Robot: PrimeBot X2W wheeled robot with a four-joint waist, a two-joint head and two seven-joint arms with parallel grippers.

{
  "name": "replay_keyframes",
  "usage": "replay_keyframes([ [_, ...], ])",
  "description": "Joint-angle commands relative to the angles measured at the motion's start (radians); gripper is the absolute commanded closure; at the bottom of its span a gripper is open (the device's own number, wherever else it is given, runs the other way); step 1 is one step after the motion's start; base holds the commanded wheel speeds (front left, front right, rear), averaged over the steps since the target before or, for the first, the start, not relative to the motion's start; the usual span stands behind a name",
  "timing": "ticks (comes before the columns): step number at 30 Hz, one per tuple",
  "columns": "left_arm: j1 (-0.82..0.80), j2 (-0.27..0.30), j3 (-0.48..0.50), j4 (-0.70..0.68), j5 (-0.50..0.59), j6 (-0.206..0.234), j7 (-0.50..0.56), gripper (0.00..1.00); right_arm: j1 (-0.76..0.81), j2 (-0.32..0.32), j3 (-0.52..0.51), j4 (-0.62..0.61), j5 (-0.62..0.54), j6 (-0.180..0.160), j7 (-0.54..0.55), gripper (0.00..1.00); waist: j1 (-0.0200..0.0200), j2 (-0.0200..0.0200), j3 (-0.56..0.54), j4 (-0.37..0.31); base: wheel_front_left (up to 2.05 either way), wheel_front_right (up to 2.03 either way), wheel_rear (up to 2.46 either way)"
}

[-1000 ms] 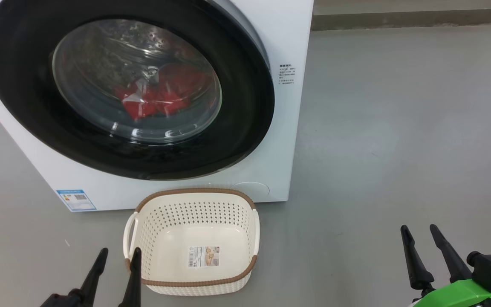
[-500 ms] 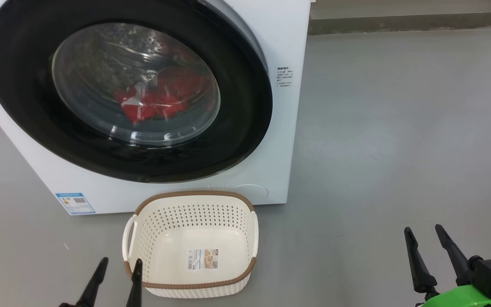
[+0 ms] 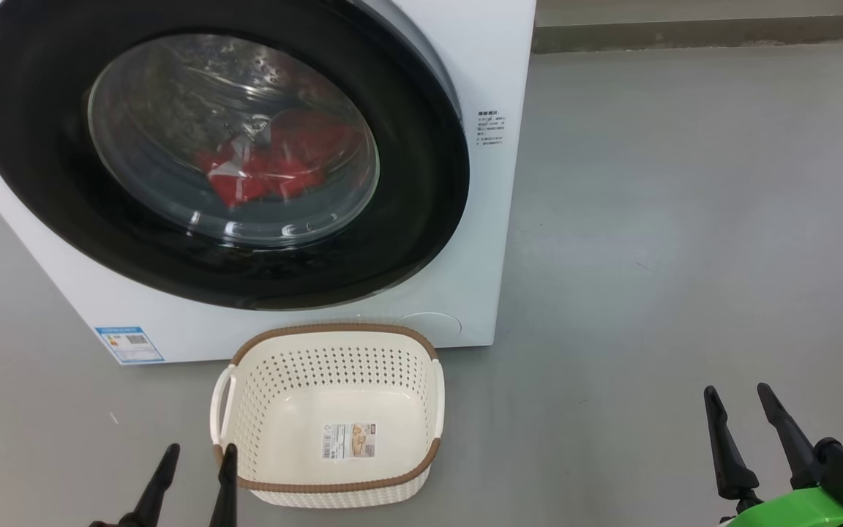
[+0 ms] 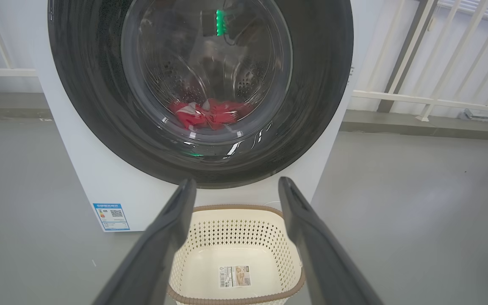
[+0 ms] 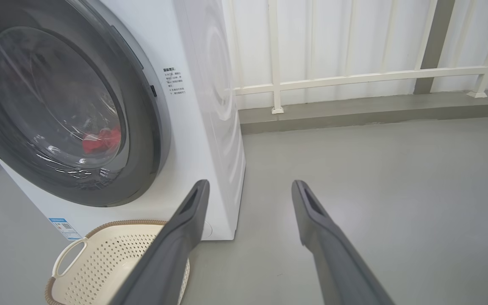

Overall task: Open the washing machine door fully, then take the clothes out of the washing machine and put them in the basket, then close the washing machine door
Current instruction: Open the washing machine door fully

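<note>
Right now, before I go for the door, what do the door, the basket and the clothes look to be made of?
Washing machine door: glossy black rim, probably plastic, around a clear bulging window, likely glass; both throw sharp reflections. Basket: matte cream plastic, moulded holes; its brown rim only looks woven. Clothes: soft red fabric, creased and slumped.

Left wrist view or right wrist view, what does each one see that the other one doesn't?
Left wrist view: the sticker on the bottom of the basket, a green light mirrored in the glass, and the left gripper, jaws open. Right wrist view: the side wall of the washing machine, and the right gripper, jaws open. Both: the washing machine door, shut, the red clothes behind its glass, the basket and the blue label.
</note>
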Motion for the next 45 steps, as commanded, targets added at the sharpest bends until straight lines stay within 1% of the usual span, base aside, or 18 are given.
replay_keyframes([
  [1,-0.032,0.015,0.037,-0.029,0.006,-0.006,-0.012,0.00,-0.001,-0.010,0.017,-0.026,0.004,0.000,-0.014,0.00,0.0000,-0.0001,0.001,0.001,0.00,0.00,0.00],
  [9,-0.034,0.013,0.035,-0.034,0.009,-0.006,-0.012,0.00,-0.006,-0.007,0.021,-0.024,0.004,0.000,-0.014,0.00,0.0000,-0.0001,0.003,0.004,0.00,0.00,0.00],
  [10,-0.034,0.013,0.035,-0.033,0.008,-0.006,-0.012,0.00,-0.008,-0.006,0.025,-0.024,0.011,0.000,-0.014,0.12,0.0000,-0.0001,0.004,0.004,0.00,0.00,0.00],
  [11,-0.035,0.013,0.034,-0.033,0.008,-0.006,-0.012,0.00,-0.011,-0.005,0.030,-0.024,0.019,0.000,-0.014,0.53,0.0000,-0.0001,0.004,0.005,0.00,0.00,0.00],
  [12,-0.035,0.012,0.033,-0.033,0.008,-0.006,-0.012,0.00,-0.015,-0.006,0.039,-0.024,0.027,0.000,-0.014,0.82,0.0000,-0.0001,0.005,0.005,0.00,0.00,0.00],
  [13,-0.036,0.012,0.031,-0.034,0.008,-0.006,-0.012,0.00,-0.020,-0.008,0.051,-0.025,0.033,0.000,-0.014,1.00,0.0000,-0.0001,0.006,0.006,0.00,0.00,0.00],
  [17,-0.039,0.010,0.023,-0.039,0.009,-0.006,-0.012,0.00,-0.065,-0.004,0.079,-0.035,0.101,0.000,-0.014,1.00,0.0000,-0.0001,0.018,0.005,0.00,0.00,0.00],
  [21,-0.055,0.010,0.013,-0.044,0.013,-0.006,-0.012,0.00,-0.153,-0.007,0.117,-0.025,0.188,0.000,-0.014,1.00,0.0000,-0.0001,0.043,0.009,0.00,0.00,0.00],
  [22,-0.055,0.010,0.013,-0.044,0.013,-0.006,-0.012,0.00,-0.153,-0.007,0.117,-0.025,0.188,0.000,-0.014,1.00,0.0000,-0.0001,0.043,0.009,0.00,0.00,0.00],
  [29,-0.101,0.019,-0.019,-0.051,0.009,-0.006,-0.012,0.00,-0.366,-0.028,0.152,0.028,0.375,0.000,-0.014,1.00,0.0000,-0.0001,0.093,0.035,0.00,0.00,0.00],
  [36,-0.150,0.023,-0.056,-0.050,-0.010,-0.006,-0.012,0.00,-0.576,-0.095,0.231,0.109,0.547,0.000,0.017,1.00,0.0000,-0.0001,0.142,0.087,0.00,0.00,0.00],
  [40,-0.175,0.019,-0.075,-0.052,-0.024,-0.006,-0.012,0.00,-0.682,-0.133,0.252,0.151,0.645,0.000,0.042,1.00,0.0000,-0.0001,0.171,0.121,0.00,0.00,0.00],
  [41,-0.185,0.018,-0.086,-0.053,-0.030,-0.006,-0.012,0.00,-0.727,-0.149,0.258,0.168,0.697,0.000,0.060,1.00,0.0000,-0.0001,0.184,0.138,0.00,0.00,0.00],
  [45,-0.200,0.015,-0.098,-0.047,-0.041,-0.006,-0.012,0.00,-0.809,-0.180,0.282,0.210,0.786,0.000,0.122,1.00,0.0000,-0.0001,0.206,0.165,0.00,0.00,0.00],
])
